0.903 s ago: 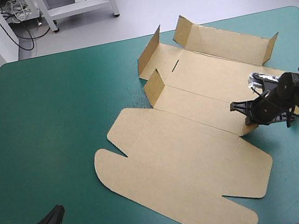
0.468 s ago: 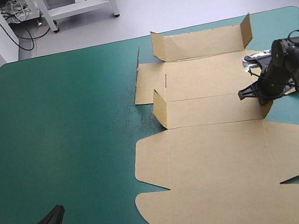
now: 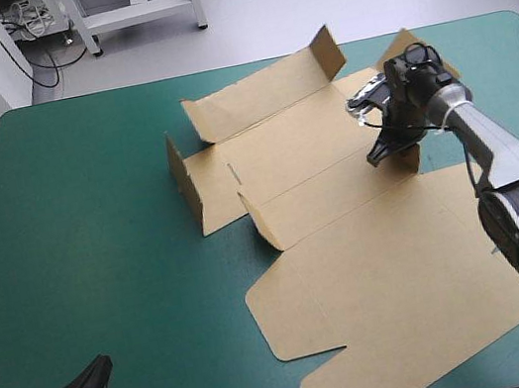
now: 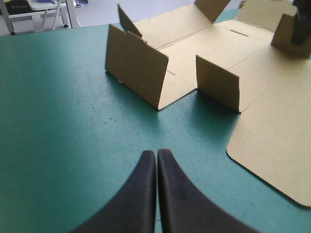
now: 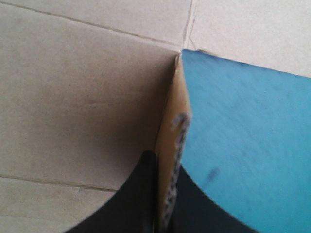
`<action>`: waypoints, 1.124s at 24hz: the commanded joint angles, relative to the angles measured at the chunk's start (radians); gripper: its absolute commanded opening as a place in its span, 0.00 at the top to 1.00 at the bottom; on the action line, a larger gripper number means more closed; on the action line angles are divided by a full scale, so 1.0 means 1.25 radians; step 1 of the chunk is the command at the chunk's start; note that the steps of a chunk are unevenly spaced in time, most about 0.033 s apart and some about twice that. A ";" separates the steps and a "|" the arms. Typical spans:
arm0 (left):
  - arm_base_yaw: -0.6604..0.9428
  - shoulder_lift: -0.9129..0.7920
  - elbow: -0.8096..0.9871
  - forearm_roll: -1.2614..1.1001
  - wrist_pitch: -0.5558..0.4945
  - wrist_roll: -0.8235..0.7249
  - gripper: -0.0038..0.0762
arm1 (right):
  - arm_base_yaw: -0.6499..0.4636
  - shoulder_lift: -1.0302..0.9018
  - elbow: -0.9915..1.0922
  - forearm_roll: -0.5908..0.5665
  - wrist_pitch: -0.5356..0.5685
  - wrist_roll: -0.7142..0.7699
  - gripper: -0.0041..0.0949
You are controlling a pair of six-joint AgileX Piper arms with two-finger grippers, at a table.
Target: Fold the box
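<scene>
The step in hand seems to be the positioning of the box (image 3: 373, 264), not yet the folding itself. The right gripper (image 3: 384, 144) is clamped on a small upright flap (image 5: 171, 121) of the brown board; in its wrist view this flap stands between the two black fingers (image 5: 141, 194), with the flat board on one side of them and the teal-green table (image 3: 95, 233) on the other. The box lies mostly flat under and around this gripper, and a few short walls (image 4: 136, 65) are raised on the side away from it. The left gripper (image 4: 156, 162) is pressed shut on nothing and hangs over bare cover, with the nearest raised walls ahead of it and well apart.

The next move probably calls for setting the sheet square to both arms, then bringing the left gripper to a wall; the thin flap could bend or slip if it is pulled too hard.

Compared with the earlier pictures, the whole sheet has turned and slid toward the left gripper's side; the right gripper went with it, farther across the table; the left gripper is in the same place.
</scene>
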 commanded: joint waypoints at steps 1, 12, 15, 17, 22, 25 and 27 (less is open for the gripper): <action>0.000 -0.007 -0.018 -0.019 -0.060 0.001 0.96 | 0.059 -0.004 -0.080 -0.024 -0.002 -0.067 0.97; 0.000 -0.007 -0.018 -0.033 -0.058 0.001 0.96 | 0.227 0.072 -0.182 -0.039 -0.002 -0.248 0.98; 0.000 -0.007 -0.018 -0.033 -0.058 0.001 0.96 | 0.265 0.072 -0.184 -0.039 -0.002 -0.287 0.98; 0.000 -0.007 -0.018 -0.034 -0.058 0.003 0.96 | 0.303 0.072 -0.186 -0.036 -0.002 -0.320 0.98; 0.000 -0.007 -0.018 -0.034 -0.058 0.003 0.96 | 0.384 0.072 -0.186 -0.020 -0.006 -0.379 0.98; 0.000 -0.007 -0.018 -0.034 -0.058 0.003 0.96 | 0.401 0.072 -0.186 -0.019 -0.017 -0.417 0.98; 0.000 -0.007 -0.018 -0.034 -0.058 0.003 0.96 | 0.401 0.074 -0.186 -0.026 -0.039 -0.425 0.98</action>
